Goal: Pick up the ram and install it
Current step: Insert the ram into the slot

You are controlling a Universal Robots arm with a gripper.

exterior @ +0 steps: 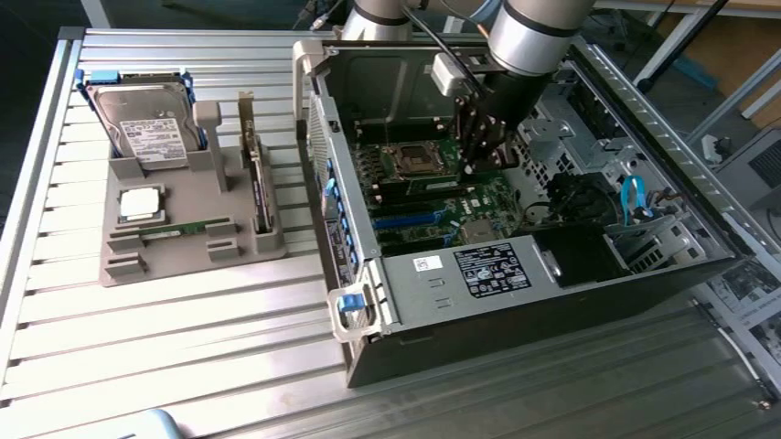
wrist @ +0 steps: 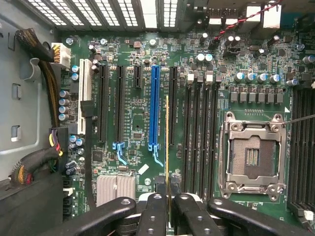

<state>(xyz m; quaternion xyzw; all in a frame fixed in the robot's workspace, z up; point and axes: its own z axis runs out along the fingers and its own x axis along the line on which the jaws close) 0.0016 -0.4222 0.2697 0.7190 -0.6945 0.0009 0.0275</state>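
Slatted aluminium table [exterior: 183, 338] in bright, even light
The table spreads out below the fingers [exterior: 469, 137], sheen along its ribs; beyond its edge, well apart from them, pale frame bars [exterior: 678, 41] slant

Hard drive [exterior: 144, 128] and processor chip [exterior: 142, 203] rest in grey holder [exterior: 171, 262] beside open computer case [exterior: 513, 322]

Green motherboard [wrist: 135, 118], blue slot [wrist: 155, 103], yellow-edged ram [wrist: 167, 142] (black end effector [wrist: 168, 199])
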